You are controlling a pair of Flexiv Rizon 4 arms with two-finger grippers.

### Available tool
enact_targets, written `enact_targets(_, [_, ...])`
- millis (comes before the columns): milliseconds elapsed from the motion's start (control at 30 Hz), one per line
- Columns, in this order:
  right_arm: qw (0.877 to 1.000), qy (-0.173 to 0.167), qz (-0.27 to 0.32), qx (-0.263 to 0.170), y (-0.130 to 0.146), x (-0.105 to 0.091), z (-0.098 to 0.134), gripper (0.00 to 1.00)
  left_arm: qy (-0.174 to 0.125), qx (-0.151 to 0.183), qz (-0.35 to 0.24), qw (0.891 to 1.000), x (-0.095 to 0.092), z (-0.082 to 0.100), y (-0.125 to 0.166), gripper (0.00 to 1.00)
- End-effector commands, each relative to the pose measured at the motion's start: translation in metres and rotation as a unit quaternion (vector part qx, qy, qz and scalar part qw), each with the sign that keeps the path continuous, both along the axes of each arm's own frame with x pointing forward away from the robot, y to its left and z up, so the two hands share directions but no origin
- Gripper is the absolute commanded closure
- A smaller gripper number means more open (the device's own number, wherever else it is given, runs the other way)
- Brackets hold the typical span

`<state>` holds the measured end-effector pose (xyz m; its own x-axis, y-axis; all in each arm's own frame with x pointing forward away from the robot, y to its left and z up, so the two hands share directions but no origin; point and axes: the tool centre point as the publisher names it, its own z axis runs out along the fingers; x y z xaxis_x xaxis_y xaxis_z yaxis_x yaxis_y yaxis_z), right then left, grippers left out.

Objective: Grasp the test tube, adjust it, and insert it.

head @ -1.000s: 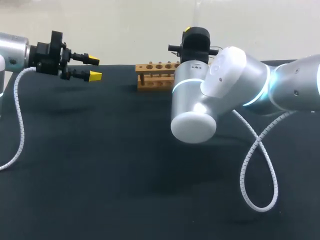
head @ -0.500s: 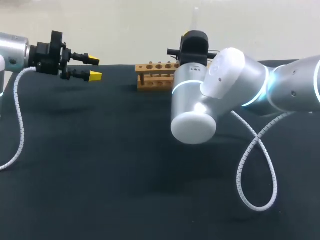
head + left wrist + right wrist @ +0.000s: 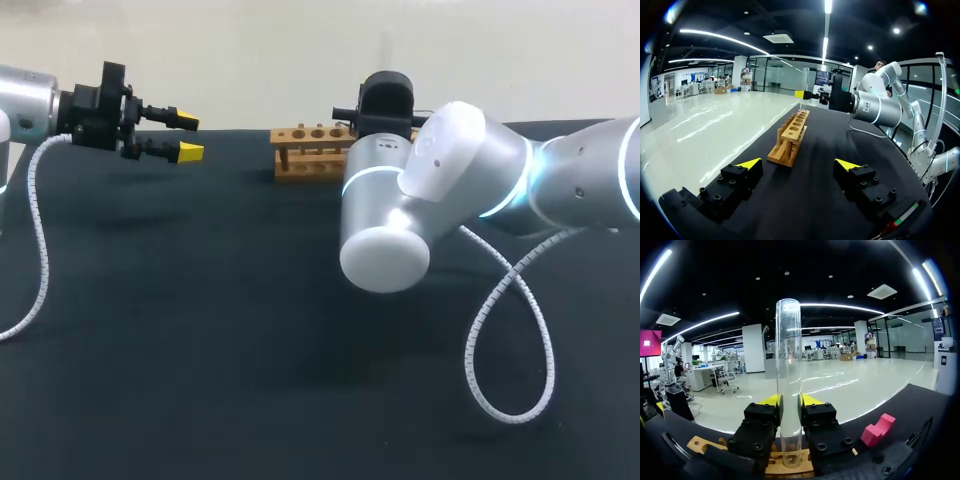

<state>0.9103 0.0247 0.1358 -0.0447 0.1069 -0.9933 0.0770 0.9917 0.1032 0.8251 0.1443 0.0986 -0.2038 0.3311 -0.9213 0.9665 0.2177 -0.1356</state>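
- The black table [image 3: 200, 350] is spreading across the whole head view, carrying everything else.
- The right arm [image 3: 450, 180] is coming in from 3 o'clock and reaching toward 12 o'clock, its wrist hanging over the right-hand end of the rack.
- The left arm [image 3: 25, 105] is entering at 10 o'clock and hovering above the table, well apart from the rack. The left gripper [image 3: 798, 164] is holding nothing, with its yellow tips spread wide and pointing toward the rack.
- The wooden rack [image 3: 310, 150] is standing near the table's far edge at about 12 o'clock, showing a row of round holes along its top.
- The right gripper [image 3: 790, 400] is pinching the test tube between its two yellow-tipped fingers, which are sitting narrow against the glass from both sides.
- The test tube [image 3: 788, 350] is standing upright in that grip, most of its length rising ahead of the fingers. Its rounded bottom is sitting right at a hole in the rack, though how deep it goes I cannot tell.
- A small pink block [image 3: 879, 429] is lying on the table beside the right gripper.
- Judging by this, grasping and adjusting are looking finished and insertion is in hand. The next move is calling for a straight, slow descent with the tube kept vertical and centred on the hole, then parting the fingers.
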Motion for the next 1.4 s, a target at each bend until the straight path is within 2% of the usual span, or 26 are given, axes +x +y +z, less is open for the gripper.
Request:
enact_targets(33, [1.0, 0.002, 0.0, -0.002, 0.001, 0.002, -0.004, 1.0, -0.001, -0.002, -0.002, 1.0, 0.001, -0.001, 0.001, 0.0])
enact_targets(867, [1.0, 0.024, -0.002, 0.004, 0.003, 0.001, -0.029, 1.0, -0.001, -0.002, -0.002, 1.0, 0.001, -0.001, 0.001, 0.0])
enact_targets(900, [1.0, 0.025, -0.002, 0.004, 0.004, 0.001, -0.03, 0.85, -0.001, -0.002, -0.002, 1.0, 0.001, -0.001, 0.001, 0.0])
enact_targets(933, [1.0, 0.026, -0.003, 0.004, 0.004, 0.001, -0.03, 0.75, -0.001, -0.002, -0.002, 1.0, 0.001, -0.001, 0.001, 0.0])
enact_targets(1033, [1.0, 0.027, -0.004, 0.006, 0.004, 0.0, -0.031, 0.68, -0.001, -0.002, -0.002, 1.0, 0.001, -0.001, 0.001, 0.0])
enact_targets(1167, [1.0, 0.028, -0.007, 0.008, 0.003, -0.002, -0.03, 0.65, -0.001, -0.002, -0.002, 1.0, 0.001, -0.001, 0.001, 0.0])
enact_targets(1400, [1.0, 0.026, -0.013, 0.009, 0.0, -0.004, -0.027, 0.67, -0.001, -0.002, -0.002, 1.0, 0.001, -0.001, 0.001, 0.0])
